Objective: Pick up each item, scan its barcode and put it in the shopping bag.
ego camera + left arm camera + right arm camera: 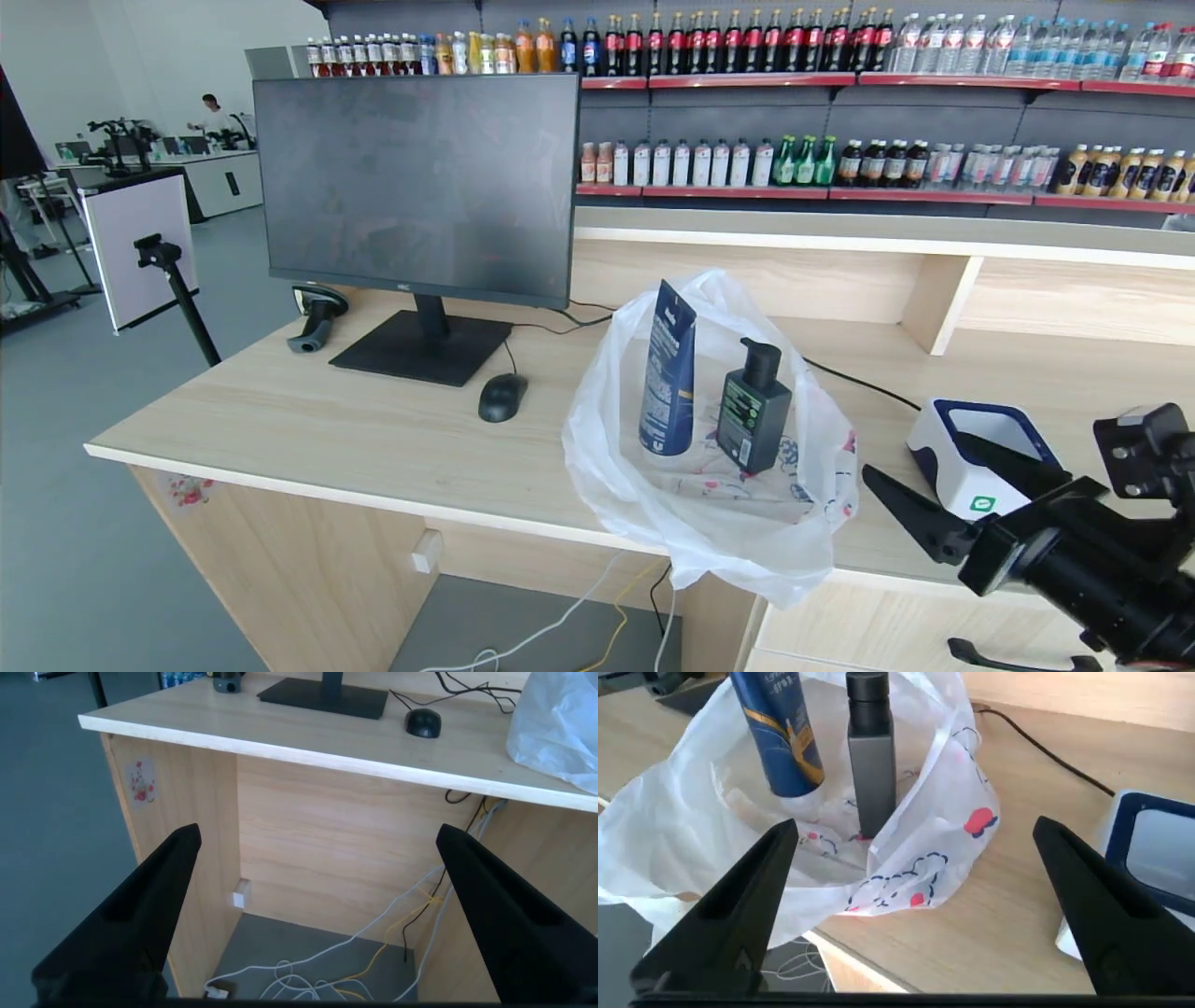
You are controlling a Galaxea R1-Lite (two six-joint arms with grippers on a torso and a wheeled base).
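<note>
White plastic, the shopping bag (719, 523) stands open on the wooden counter (373, 439), its lower fold hanging over the front edge. Inside the bag we find a blue tube (668, 373) and a dark pump bottle (754, 411), both upright, side by side. Right of the bag sits a white-and-blue scanner (971, 457). The right gripper (913, 455) hangs just right of the bag, jaws wide apart, empty. The left gripper (318, 840), jaws likewise spread and empty, faces the counter's underside, seemingly lower than the bag and to its left.
</note>
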